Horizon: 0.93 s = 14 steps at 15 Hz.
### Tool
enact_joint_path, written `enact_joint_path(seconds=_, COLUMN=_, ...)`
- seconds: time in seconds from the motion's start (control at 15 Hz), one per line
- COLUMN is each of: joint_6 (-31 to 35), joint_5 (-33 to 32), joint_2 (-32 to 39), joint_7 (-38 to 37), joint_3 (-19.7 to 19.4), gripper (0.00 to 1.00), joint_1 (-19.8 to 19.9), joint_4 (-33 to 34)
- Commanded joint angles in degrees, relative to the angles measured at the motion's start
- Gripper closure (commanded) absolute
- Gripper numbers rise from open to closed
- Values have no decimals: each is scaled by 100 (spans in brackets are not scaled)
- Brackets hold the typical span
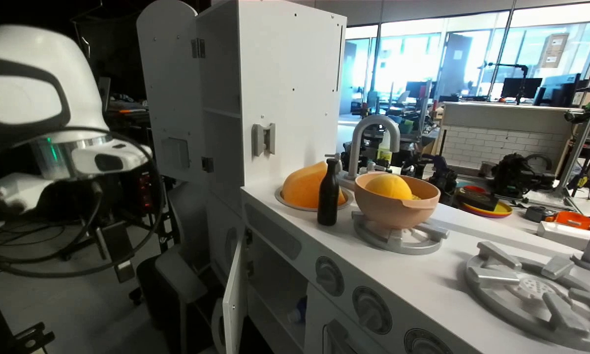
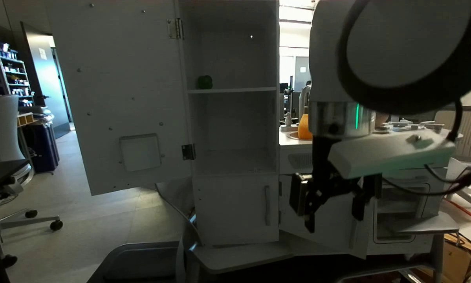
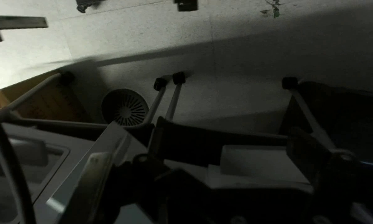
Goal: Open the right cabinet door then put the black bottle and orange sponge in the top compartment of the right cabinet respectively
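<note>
1. Got black bottle (image 1: 328,196) upright on counter (image 1: 422,280), just beside sink (image 1: 279,196);
2. Got orange sponge (image 1: 299,187) in sink, partly behind black bottle;
3. See yellow lump (image 1: 389,185) in peach bowl (image 1: 393,209) on burner (image 1: 425,247);
4. See right cabinet door (image 1: 235,295) standing open below counter;
5. See robot arm (image 1: 80,73) at left, well apart from black bottle.

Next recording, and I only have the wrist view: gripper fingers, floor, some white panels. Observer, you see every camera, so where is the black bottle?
Observer: In an exterior view, the bottle stands upright on the counter.
Operator: And the orange sponge?
Observer: In that same exterior view it sits in the sink.
Operator: Is anything stored in the tall cabinet?
Observer: Yes, an exterior view shows a green object on its shelf; it is too dark to say what it is.
</note>
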<state>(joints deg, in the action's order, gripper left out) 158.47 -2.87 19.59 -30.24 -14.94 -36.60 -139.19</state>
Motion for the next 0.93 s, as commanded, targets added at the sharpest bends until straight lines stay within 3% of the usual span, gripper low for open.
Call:
enact_joint_path(seconds=0.0, joint_6=-1004, joint_5=-1378, joint_2=-1182, joint_7=-169, joint_3=-271, gripper=0, joint_1=450, joint_4=-162)
enact_joint_path(seconds=0.2, joint_6=-1691, joint_5=-1837, joint_2=-1903, joint_7=80, joint_3=195, gripper=0, joint_1=1539, joint_4=26)
enact_joint_path(seconds=0.47, joint_6=-2322, joint_5=-1544, joint_2=-2329, joint_7=1018, joint_3=539, gripper=0, joint_1=2805, joint_4=713)
enact_joint_path(seconds=0.67, joint_6=-2261, joint_5=-1422, joint_2=-2120, joint_7=1532, joint_3=632, gripper=0, joint_1=3398, joint_4=1260)
enact_joint_path(seconds=0.87, joint_6=-1912, joint_5=-1335, joint_2=-1694, joint_7=1719, joint_3=728, gripper=0, joint_1=3669, joint_4=1539)
